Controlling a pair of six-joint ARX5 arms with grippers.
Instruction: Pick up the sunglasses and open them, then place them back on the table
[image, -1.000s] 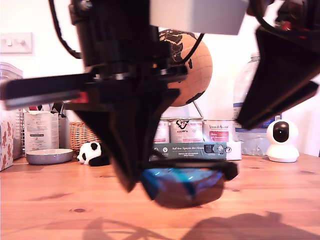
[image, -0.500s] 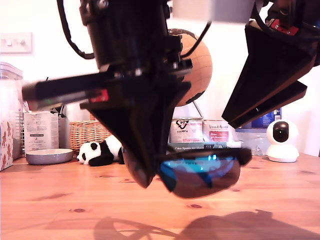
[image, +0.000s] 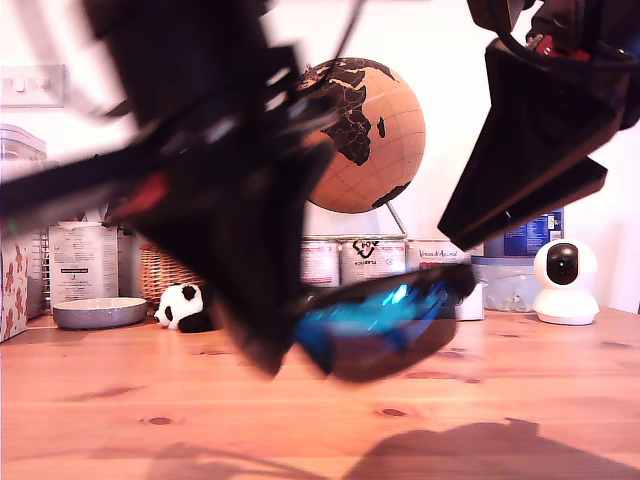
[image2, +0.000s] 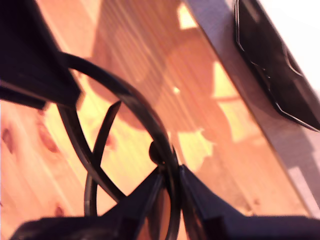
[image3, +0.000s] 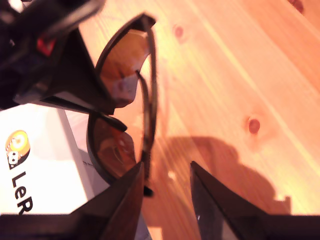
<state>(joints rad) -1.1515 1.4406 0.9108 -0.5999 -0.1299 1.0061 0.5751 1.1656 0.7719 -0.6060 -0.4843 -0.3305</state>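
Tilting since a moment ago, the sunglasses (image: 385, 325) now ride with one end raised, clear above the table (image: 520, 400) in front of the globe (image: 375, 135). My first gripper (image2: 170, 187) pinches their frame at the bridge. My second gripper (image3: 165, 177) hangs just beside them, jaws parted and empty; the arms look unopened yet.
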